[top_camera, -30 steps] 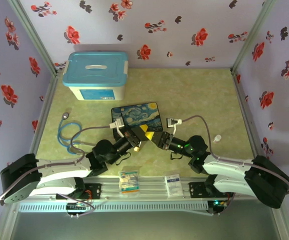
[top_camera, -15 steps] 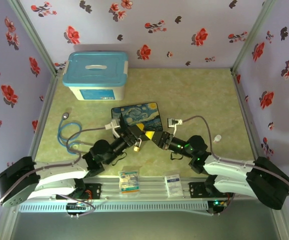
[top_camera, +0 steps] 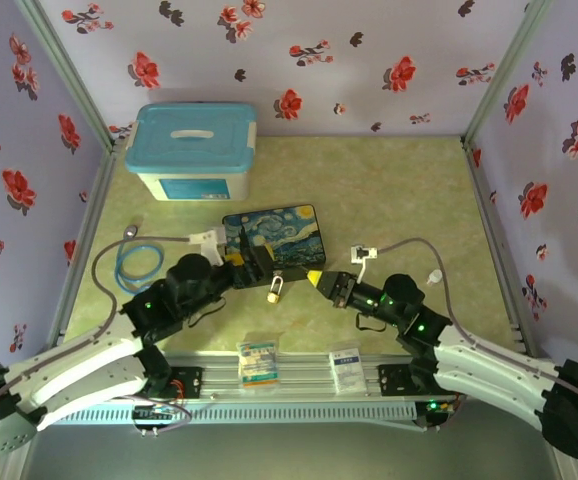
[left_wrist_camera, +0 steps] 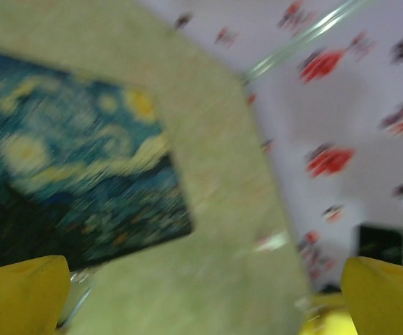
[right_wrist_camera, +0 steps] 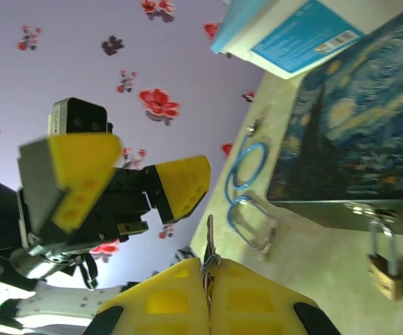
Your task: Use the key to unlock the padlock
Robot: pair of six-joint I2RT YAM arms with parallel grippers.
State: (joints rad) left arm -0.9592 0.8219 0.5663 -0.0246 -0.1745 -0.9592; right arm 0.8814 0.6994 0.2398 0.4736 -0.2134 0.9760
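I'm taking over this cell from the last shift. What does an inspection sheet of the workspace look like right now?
Surface: green marbled table top, no spills seen.
Job's things: padlock hangs by its shackle from the latch of the painted box; key sticks out between the right gripper's fingers.
Clutter: blue-lidded bin at the far left; two small packets on the front rail.
Grippers: left gripper open, holding nothing; right gripper shut on the key, apart from the padlock.
Cables: blue cable coil on the table at the left; grey wrist cables loop over the arms.
Surroundings: floral walls on three sides.
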